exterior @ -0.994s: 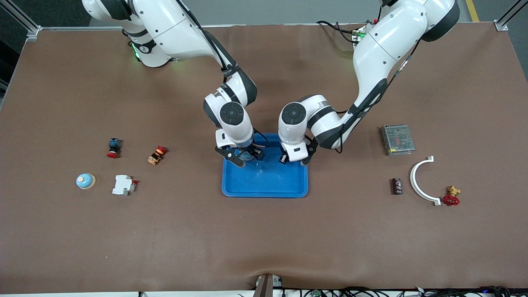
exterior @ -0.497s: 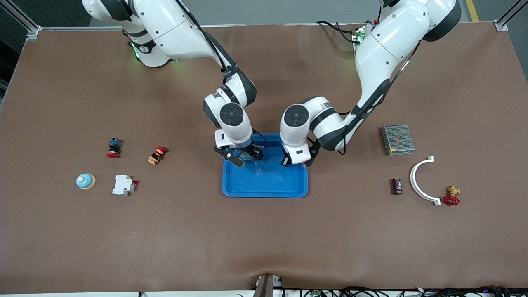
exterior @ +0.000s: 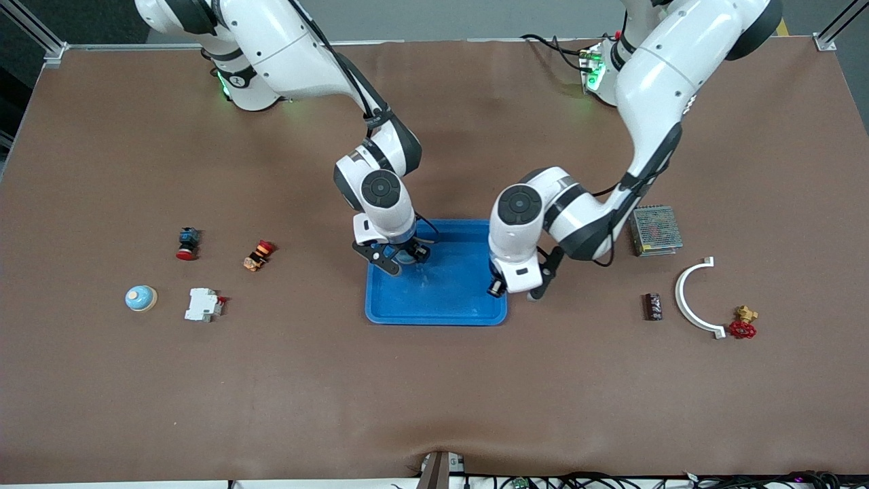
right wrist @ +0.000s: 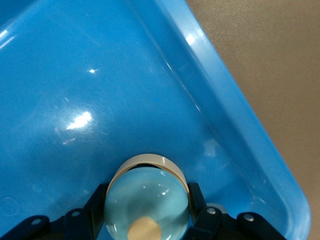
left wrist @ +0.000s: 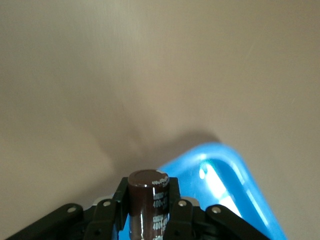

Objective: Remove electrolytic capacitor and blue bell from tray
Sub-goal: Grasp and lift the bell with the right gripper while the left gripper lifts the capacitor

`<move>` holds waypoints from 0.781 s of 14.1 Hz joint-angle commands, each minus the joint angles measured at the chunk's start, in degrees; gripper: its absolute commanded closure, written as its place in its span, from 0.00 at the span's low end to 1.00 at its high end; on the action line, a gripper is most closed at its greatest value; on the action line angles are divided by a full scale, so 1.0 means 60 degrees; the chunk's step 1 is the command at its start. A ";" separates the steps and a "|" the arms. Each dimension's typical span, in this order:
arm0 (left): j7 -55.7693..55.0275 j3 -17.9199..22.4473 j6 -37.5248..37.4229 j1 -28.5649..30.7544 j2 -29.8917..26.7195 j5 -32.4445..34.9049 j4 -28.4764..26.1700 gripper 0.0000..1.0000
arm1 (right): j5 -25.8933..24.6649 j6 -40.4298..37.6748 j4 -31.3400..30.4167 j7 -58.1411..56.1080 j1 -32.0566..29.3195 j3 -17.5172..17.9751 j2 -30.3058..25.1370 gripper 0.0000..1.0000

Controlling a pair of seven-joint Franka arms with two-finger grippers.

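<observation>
Brown table: left gripper [exterior: 512, 291] clamps upright electrolytic capacitor [left wrist: 146, 204] over tray [exterior: 438, 309] edge; right gripper [exterior: 402, 258] straddles blue bell [right wrist: 146, 203], part-closed.

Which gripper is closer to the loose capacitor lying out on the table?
Left. The left gripper is over the tray's edge toward that capacitor, holding another capacitor. The right gripper is in the tray around the blue bell.

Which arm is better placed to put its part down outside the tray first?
Left, probably. Its pincer is shut on the capacitor over the tray's rim, with bare table beside it. The right pincer has its jaws around the bell, deep in the tray.
</observation>
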 commanded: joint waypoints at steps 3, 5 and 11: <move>0.2579 -0.1162 -0.1405 0.1862 -0.0828 -0.0376 -0.0260 0.95 | -0.0093 -0.0086 0.0114 0.0093 0.0127 -0.0109 -0.0068 1.00; 0.4087 -0.1778 -0.1845 0.2960 -0.0901 -0.0361 -0.0289 0.95 | -0.0093 -0.0493 0.0333 -0.0039 0.0010 -0.0109 -0.0185 1.00; 0.8933 -0.2526 -0.2521 0.5538 -0.1341 -0.0376 -0.0493 0.95 | -0.0093 -0.2866 0.0920 -0.2655 -0.1042 -0.0124 -0.1326 1.00</move>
